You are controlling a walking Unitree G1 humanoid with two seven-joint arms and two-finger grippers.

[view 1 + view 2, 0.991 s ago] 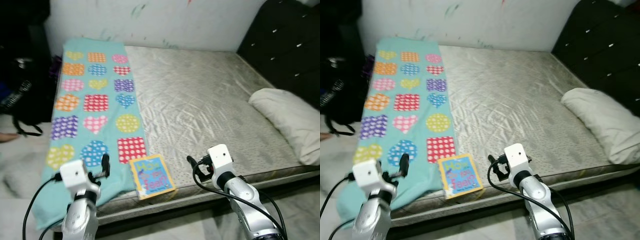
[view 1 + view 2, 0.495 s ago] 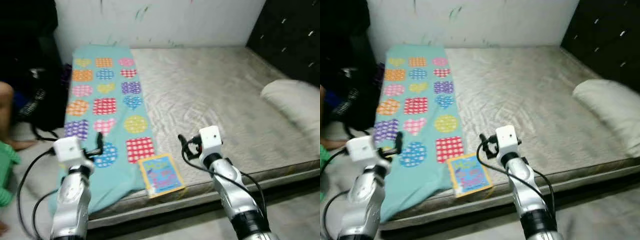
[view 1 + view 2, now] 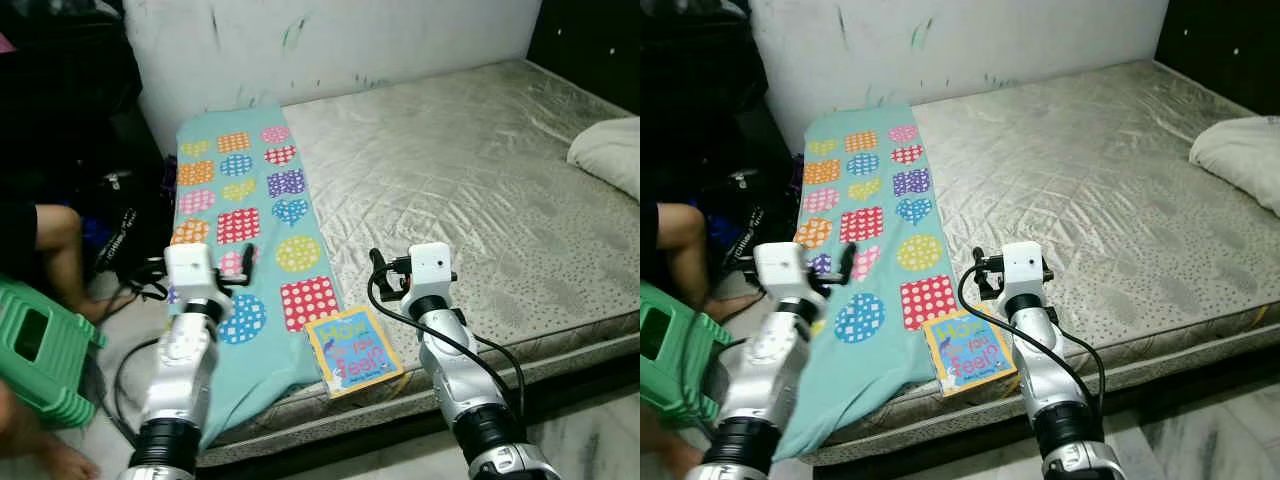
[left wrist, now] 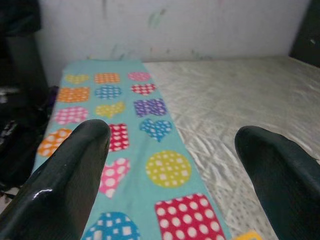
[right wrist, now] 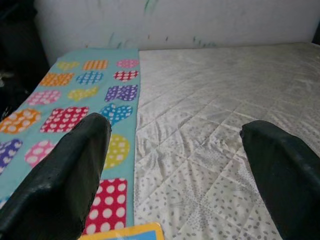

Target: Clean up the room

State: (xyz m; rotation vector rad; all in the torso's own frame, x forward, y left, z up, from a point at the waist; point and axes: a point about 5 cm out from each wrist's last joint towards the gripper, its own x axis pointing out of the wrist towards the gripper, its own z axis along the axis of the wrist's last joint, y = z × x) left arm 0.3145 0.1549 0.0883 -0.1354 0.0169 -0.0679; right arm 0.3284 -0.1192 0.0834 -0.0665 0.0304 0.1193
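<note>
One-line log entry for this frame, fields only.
left gripper: open, over blanket | right gripper: open, over mattress, above book | book: at mattress edge, untouched | pillow: far right

On the bed [image 3: 480,190], a blanket [image 3: 245,240] lies left, a book [image 3: 354,350] at the front edge, and what seems a pillow [image 3: 610,155] far right.
</note>
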